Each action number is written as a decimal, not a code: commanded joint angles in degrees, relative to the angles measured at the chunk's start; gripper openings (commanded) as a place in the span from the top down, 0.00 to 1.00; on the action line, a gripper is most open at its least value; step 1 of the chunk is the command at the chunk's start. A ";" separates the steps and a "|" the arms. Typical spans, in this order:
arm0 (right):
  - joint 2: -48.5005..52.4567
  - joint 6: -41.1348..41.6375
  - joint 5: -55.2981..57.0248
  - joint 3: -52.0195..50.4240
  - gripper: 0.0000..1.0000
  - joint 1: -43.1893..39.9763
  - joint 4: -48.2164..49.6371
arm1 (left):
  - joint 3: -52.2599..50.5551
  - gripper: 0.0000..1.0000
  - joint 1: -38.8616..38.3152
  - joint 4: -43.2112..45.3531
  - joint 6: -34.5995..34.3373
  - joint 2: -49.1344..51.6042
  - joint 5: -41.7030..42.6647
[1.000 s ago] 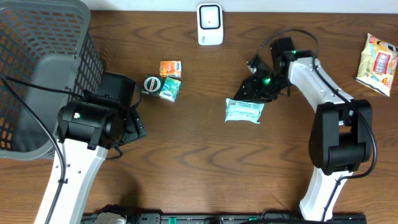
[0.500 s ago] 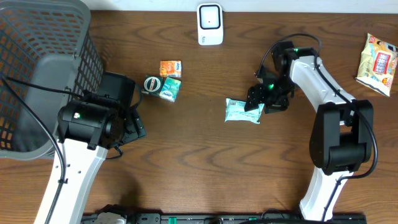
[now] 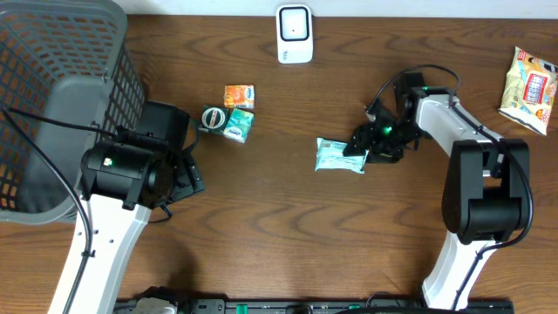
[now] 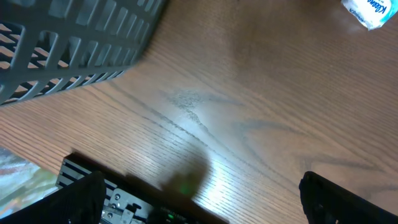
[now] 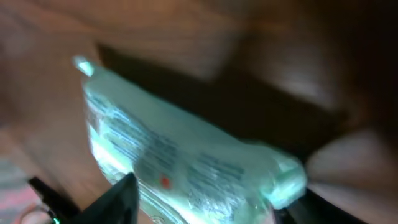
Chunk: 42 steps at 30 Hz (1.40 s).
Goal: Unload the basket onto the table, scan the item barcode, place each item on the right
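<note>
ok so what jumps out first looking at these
The big grey basket fills the far-left corner of the table. Mid-table, the right gripper is down at the right end of a pale green packet, which fills the blurred right wrist view. A white scanner stands at the far edge, and a yellow snack bag lies far right.

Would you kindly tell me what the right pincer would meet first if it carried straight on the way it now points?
The pale green packet: it lies between the fingers of the right pincer in the wrist view, so contact would probably be almost immediate, though blur hides the depth.
</note>
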 commanded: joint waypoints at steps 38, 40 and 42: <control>-13.60 -11.85 -32.13 4.31 0.99 -2.64 19.34 | 0.02 0.02 0.28 -0.22 -0.72 -0.11 0.28; -13.60 -10.67 -32.13 4.31 0.99 -2.56 20.26 | 0.02 0.02 0.28 -0.20 -0.72 -0.11 0.31; -13.60 -10.60 -32.13 4.31 0.99 -2.51 20.44 | 0.02 0.02 0.28 -0.20 -0.72 -0.11 0.31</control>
